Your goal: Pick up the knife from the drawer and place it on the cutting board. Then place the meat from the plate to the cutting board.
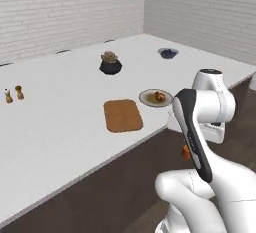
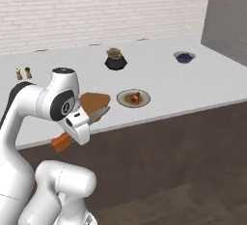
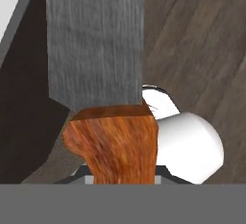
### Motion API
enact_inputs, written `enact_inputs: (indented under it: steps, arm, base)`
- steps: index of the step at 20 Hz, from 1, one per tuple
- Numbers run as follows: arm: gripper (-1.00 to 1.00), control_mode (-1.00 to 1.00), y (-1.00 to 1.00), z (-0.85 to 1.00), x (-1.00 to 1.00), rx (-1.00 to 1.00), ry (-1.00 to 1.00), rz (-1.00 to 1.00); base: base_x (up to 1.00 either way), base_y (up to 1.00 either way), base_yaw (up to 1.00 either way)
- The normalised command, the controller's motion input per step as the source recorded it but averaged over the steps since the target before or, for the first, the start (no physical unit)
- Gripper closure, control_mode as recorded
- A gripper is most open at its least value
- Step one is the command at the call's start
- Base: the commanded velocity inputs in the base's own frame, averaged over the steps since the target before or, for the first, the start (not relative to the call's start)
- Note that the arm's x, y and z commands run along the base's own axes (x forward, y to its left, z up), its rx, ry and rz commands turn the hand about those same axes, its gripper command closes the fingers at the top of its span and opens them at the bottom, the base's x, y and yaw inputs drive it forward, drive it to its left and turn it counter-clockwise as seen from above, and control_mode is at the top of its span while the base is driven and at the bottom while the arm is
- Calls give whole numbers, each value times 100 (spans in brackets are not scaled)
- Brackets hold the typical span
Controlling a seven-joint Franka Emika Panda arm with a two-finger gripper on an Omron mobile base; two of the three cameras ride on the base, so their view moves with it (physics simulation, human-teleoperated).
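My gripper (image 2: 83, 122) is shut on the knife (image 2: 100, 114), in front of the counter edge and below its top. The orange handle sticks out low to the left and the grey blade points up toward the cutting board (image 2: 94, 100). In the hand view the knife (image 3: 96, 40) runs up from my gripper (image 3: 123, 175), handle nearest. A bit of the orange handle (image 1: 186, 152) peeks out behind my arm. The cutting board (image 1: 123, 115) lies near the counter's front edge. Right of it stands the plate (image 1: 150, 99) (image 2: 124, 98) with the meat (image 1: 159, 96) (image 2: 135, 96) on it. The drawer is out of view.
A potted plant in a black pot (image 1: 110, 63) (image 2: 116, 59) sits behind the board. A dark blue bowl (image 1: 168, 52) (image 2: 184, 56) is far right. Two small shakers (image 1: 14, 94) (image 2: 23, 73) stand at the left. Dark cabinet fronts (image 2: 159, 147) run under the white counter (image 1: 60, 117).
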Motion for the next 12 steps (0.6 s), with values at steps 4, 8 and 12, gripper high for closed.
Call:
enact_inputs:
  steps: [4, 8, 12]
  arm:
    - [100, 100, 0, 0, 0, 0, 0, 0]
    - [100, 100, 0, 0, 0, 0, 0, 0]
    - [100, 100, 0, 0, 0, 0, 0, 0]
  base:
    - [1, -58, 70]
    - [1, -49, 54]
    - [14, -49, 35]
